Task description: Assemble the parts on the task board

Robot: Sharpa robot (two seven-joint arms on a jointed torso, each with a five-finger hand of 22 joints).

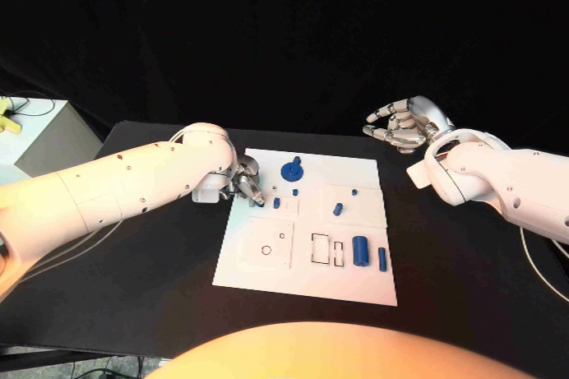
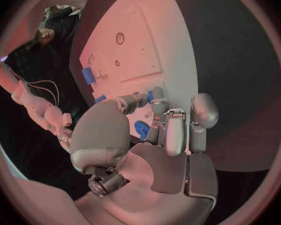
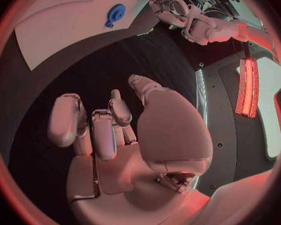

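The white task board [image 1: 308,268] lies mid-table. My left hand [image 1: 246,184] hangs over its left edge, fingers curled downward, tips just beside a small blue part [image 1: 276,203]. The left wrist view has that part [image 2: 150,96] at the fingertips [image 2: 159,105], and more blue [image 2: 142,128] shows between thumb and fingers; I cannot tell if it is touched. A blue gear-like part [image 1: 292,172] sits near the far edge. Two blue cylinders [image 1: 359,251] lie at the near right. My right hand [image 1: 403,124] is raised past the far right corner, loosely curled and holding nothing.
Small blue parts [image 1: 338,207] are scattered mid-board, and outlined recesses [image 1: 322,248] mark its near half. A white cabinet [image 1: 42,136] stands off the table's far left corner. Bare black table [image 1: 142,264] lies on both sides of the board.
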